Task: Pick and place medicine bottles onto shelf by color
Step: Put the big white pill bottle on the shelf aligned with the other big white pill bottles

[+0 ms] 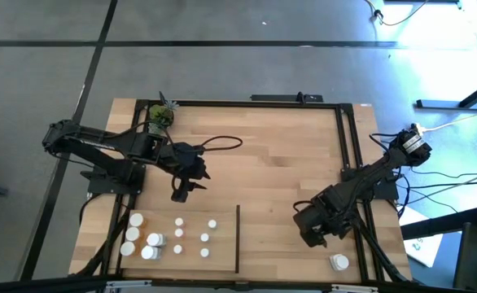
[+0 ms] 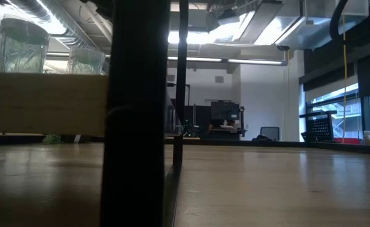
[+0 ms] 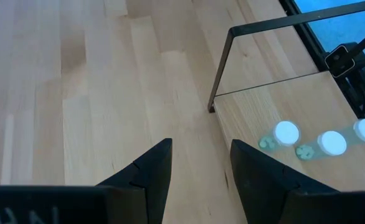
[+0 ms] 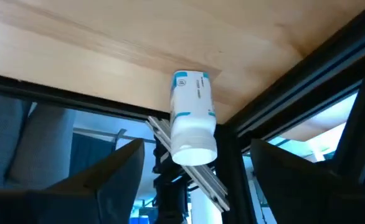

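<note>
My right tool (image 1: 318, 238) hangs released over a white bottle (image 1: 339, 262) near the table's front right corner, so a sloppy descent could knock it off the edge.

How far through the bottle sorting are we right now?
Mostly done, it seems: about ten bottles stand grouped left of the black divider strip on the shelf. In hand: the right gripper, jaws open, is near one white bottle at the near right corner; nothing is held. The left gripper hovers empty mid-board. Left: that bottle, if it needs moving.
</note>
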{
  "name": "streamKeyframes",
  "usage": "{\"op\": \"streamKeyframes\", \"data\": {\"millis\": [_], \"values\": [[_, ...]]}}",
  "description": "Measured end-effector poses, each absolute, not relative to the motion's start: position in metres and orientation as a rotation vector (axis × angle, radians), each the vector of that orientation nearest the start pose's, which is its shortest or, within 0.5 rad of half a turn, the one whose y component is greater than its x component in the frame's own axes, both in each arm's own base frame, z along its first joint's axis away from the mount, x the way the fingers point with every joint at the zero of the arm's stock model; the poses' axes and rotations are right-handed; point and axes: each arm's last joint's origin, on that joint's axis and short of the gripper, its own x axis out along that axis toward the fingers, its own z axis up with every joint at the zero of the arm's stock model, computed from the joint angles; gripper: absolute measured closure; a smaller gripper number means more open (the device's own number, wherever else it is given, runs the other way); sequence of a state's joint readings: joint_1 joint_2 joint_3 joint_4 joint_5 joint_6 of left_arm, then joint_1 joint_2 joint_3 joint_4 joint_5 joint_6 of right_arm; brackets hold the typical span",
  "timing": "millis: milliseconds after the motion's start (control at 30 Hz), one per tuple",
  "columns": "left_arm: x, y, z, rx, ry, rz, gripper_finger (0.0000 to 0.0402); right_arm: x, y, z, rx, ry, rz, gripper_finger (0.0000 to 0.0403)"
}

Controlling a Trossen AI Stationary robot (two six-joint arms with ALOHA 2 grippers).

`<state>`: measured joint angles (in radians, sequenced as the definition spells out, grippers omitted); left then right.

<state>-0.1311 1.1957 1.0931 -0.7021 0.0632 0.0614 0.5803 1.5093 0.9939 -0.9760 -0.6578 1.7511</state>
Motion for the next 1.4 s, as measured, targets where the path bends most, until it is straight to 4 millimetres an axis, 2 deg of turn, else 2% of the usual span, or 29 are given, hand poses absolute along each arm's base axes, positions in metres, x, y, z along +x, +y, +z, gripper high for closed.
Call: {"op": "streamKeyframes", "data": {"millis": [200,400,533,633,733,833,1167,1400], "values": [[0.238,-0.033,0.314,0.085,0.800,-0.209,0.0246,0.203,0.157,0.207,1.199,1.884,-0.646,0.0107],[0.238,-0.033,0.314,0.085,0.799,-0.209,0.0246,0.196,0.177,0.214,1.172,1.762,-0.658,0.0107],[0.238,-0.033,0.314,0.086,0.799,-0.209,0.0246,0.185,0.194,0.229,1.208,1.682,-0.702,0.0107],[0.238,-0.033,0.314,0.085,0.799,-0.209,0.0246,0.170,0.205,0.232,1.241,1.683,-0.775,0.0107],[0.238,-0.033,0.314,0.085,0.799,-0.209,0.0246,0.156,0.216,0.232,1.257,1.690,-0.834,0.0107],[0.238,-0.033,0.314,0.085,0.799,-0.209,0.0246,0.150,0.225,0.233,1.275,1.648,-0.819,0.0107],[0.238,-0.033,0.314,0.085,0.799,-0.209,0.0246,0.131,0.238,0.231,1.288,1.559,-0.845,0.0107],[0.238,-0.033,0.314,0.085,0.799,-0.209,0.0246,0.130,0.245,0.221,1.253,1.529,-0.871,0.0107]]}}
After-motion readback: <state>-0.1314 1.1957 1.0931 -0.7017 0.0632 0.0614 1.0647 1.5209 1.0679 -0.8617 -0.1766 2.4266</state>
